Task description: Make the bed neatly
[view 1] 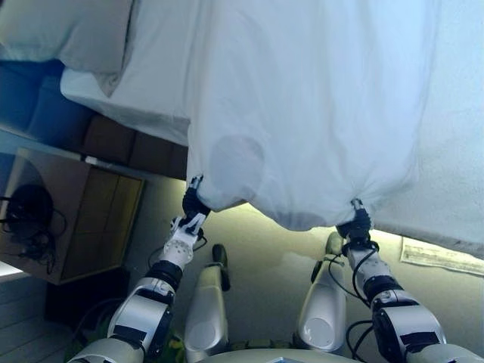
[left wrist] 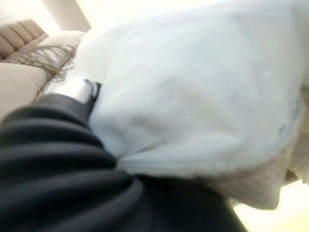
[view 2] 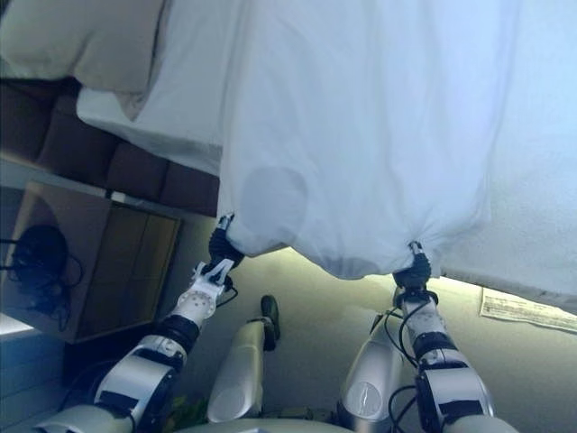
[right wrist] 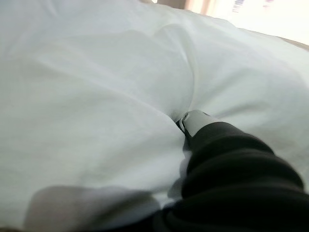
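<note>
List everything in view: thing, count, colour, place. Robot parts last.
duvet: one, white, held up along its near edge, hanging before the robot and covering most of the bed.
pillow: one, off-white, on the bed at far left.
mattress sheet: one, white, showing between pillow and duvet.
bedside cabinet: one, brown wood, on the floor to the left of the bed.
paper: one, white with print, on the floor at right.
left hand: one, dark cover, gripping the duvet's near edge.
right hand: one, dark cover, gripping the same edge further right.
</note>
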Robot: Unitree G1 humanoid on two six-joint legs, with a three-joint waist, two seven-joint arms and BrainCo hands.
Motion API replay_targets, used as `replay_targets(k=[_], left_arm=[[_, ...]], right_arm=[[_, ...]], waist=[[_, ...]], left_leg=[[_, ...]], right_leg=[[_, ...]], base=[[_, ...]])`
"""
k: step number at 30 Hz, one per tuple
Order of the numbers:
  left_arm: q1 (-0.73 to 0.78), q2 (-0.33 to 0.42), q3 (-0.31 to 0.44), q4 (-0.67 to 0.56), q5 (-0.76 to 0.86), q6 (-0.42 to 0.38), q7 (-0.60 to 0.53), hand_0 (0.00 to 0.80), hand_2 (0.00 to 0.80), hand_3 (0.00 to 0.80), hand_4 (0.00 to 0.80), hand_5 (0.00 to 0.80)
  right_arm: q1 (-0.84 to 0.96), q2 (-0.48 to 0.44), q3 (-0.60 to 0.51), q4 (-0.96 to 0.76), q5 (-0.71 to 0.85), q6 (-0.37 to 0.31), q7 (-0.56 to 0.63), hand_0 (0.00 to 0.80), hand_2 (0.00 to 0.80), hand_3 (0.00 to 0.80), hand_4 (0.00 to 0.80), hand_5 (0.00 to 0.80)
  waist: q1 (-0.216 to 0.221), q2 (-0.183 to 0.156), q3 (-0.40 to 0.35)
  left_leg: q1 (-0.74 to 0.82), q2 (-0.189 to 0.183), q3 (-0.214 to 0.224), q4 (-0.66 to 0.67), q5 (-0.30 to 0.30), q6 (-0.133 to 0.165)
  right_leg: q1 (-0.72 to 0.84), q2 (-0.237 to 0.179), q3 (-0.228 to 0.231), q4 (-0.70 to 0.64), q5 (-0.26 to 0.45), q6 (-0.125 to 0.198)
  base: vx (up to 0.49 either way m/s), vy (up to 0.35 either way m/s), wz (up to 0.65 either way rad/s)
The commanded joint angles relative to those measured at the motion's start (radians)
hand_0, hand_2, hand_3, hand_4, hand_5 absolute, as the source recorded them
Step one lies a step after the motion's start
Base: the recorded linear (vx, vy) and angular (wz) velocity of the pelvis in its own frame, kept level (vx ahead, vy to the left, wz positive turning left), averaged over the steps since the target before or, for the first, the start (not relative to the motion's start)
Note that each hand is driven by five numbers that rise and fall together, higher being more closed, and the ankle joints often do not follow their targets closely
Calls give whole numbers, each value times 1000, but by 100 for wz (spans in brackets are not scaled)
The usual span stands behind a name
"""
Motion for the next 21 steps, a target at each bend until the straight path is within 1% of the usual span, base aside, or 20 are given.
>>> replay_targets(k=[1,3,6,8,12,14,17,21], left_arm=[[-52,48,-9,-17,26,-36,-34,800,800,800,800,800],[-57,56,-5,-24,37,-49,-29,800,800,800,800,800],[-66,65,-3,-28,63,-63,-6,800,800,800,800,800],[-85,76,5,-23,81,-65,4,800,800,800,800,800],[-80,75,17,5,136,-72,18,800,800,800,800,800],[-84,72,9,25,176,-83,46,800,800,800,800,800],[-101,72,9,59,180,-103,62,800,800,800,800,800],[-101,69,8,77,210,-136,67,800,800,800,800,800]], right_arm=[[-42,4,56,-43,-62,33,33,800,800,800,800,800],[-61,-3,68,-60,-103,30,32,800,800,800,800,800],[-89,-14,75,-71,-125,33,17,800,800,800,800,800],[-114,-26,74,-61,-103,36,14,800,800,800,800,800],[-130,-29,55,-23,-58,48,6,800,800,800,800,800],[-128,-29,48,-12,-68,48,-14,800,800,800,800,800],[-119,-35,39,4,-68,56,-41,800,800,800,800,800],[-101,-47,25,23,-7,55,-36,800,800,800,800,800]], waist=[[18,-7,26],[21,-3,38],[29,2,59],[38,2,85],[50,-2,88],[49,-1,88],[39,-2,88],[25,1,88]], left_leg=[[-56,-44,69,-132,189,55],[-83,-51,75,-112,185,57],[-127,-58,78,-76,179,59],[-169,-58,72,-52,176,62],[-257,-56,48,-11,165,63],[-293,-56,44,-1,163,63],[-360,-50,50,7,168,64],[-445,-42,57,33,168,62]], right_leg=[[-32,16,28,-25,81,-24],[-56,9,30,-21,89,-29],[-91,0,36,-6,94,-34],[-127,-2,37,0,99,-37],[-208,0,46,8,102,-33],[-244,-1,55,11,107,-33],[-311,-2,74,4,119,-31],[-392,7,89,7,120,-32]], base=[[-40,154,5],[-13,144,6],[-16,83,8],[-68,10,6],[-7,56,6],[17,127,2],[-4,159,-2],[-19,168,-8]])
